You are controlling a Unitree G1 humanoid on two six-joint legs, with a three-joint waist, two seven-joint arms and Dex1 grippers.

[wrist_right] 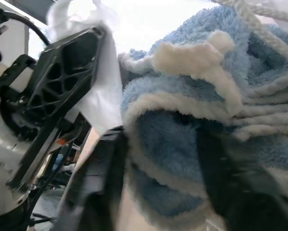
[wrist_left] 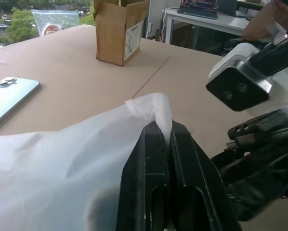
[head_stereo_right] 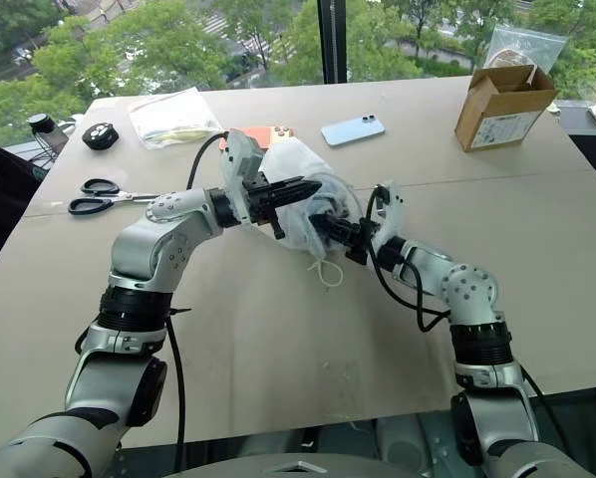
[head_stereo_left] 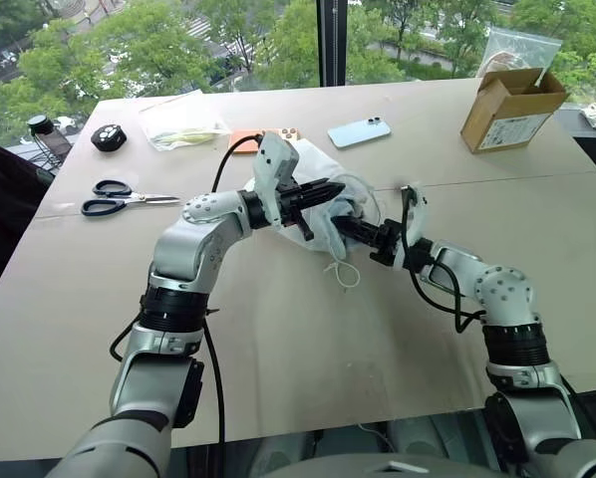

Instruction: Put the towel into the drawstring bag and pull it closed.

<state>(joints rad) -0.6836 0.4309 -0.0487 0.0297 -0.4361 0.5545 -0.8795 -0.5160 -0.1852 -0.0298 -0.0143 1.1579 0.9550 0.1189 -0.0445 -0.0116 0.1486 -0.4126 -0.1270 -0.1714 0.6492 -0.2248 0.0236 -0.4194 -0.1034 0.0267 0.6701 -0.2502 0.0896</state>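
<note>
The left pincer [head_stereo_left: 330, 186] pinches the rim of the drawstring bag [head_stereo_left: 323, 227], lifted mid-desk [head_stereo_left: 278, 349]. The right pincer [head_stereo_right: 323, 223] is closing on the towel [wrist_right: 182, 144] at the bag's mouth. Open desk lies toward the near edge. Beyond: two phones [head_stereo_left: 359, 131], one box [head_stereo_left: 510, 108], one pair of scissors [head_stereo_left: 119, 197].

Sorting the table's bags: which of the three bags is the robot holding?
The white translucent fabric drawstring bag, pinched by the left gripper. The clear zip bag with yellowish contents and the clear plastic bag behind the cardboard box lie untouched.
</note>
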